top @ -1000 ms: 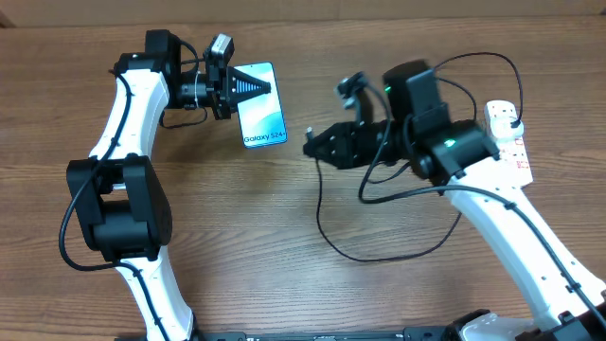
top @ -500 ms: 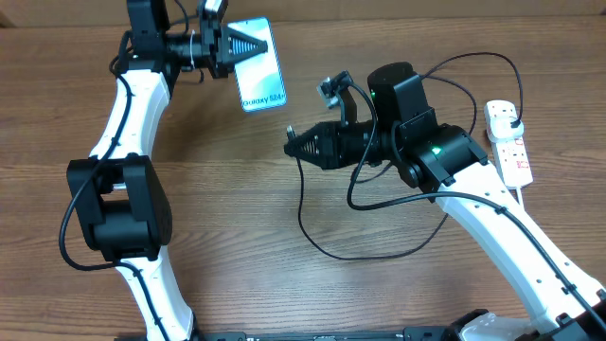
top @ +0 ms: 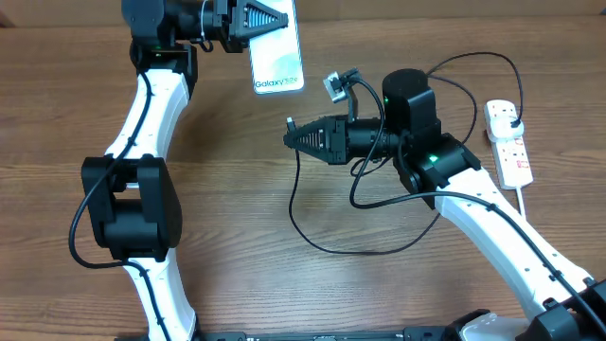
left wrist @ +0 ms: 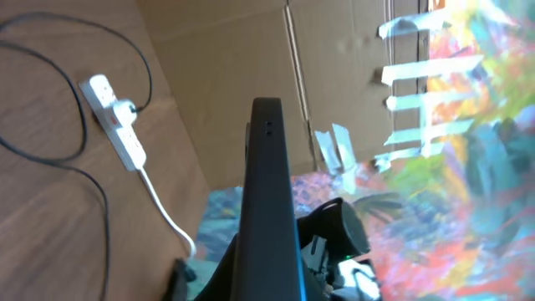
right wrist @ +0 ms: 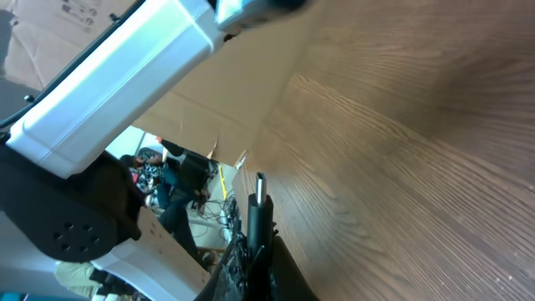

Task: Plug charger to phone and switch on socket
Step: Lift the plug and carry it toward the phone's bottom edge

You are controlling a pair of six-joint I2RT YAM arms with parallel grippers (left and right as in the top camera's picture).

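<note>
The phone (top: 278, 59), its light-blue screen reading "Galaxy S24", is held up off the table at the back, with my left gripper (top: 281, 19) shut on its upper end. The left wrist view shows the phone (left wrist: 267, 192) edge-on between the jaws. My right gripper (top: 292, 135) is shut on the charger's connector tip (right wrist: 260, 187), which points toward the back, below and a little right of the phone's lower edge, with a gap between them. The black charger cable (top: 317, 237) loops over the table to its plug (top: 512, 116) in the white socket (top: 508, 144) at the right.
The socket's white cord (top: 523, 194) runs toward the front right. In the right wrist view the left arm's white link (right wrist: 117, 92) crosses the upper left. The left wrist view also shows the socket (left wrist: 117, 125) and my right arm (left wrist: 338, 242) beyond the phone.
My left gripper has lifted the phone and carried it toward the back and to the right. My right gripper has shifted a little left with the connector, dragging the cable loop.
</note>
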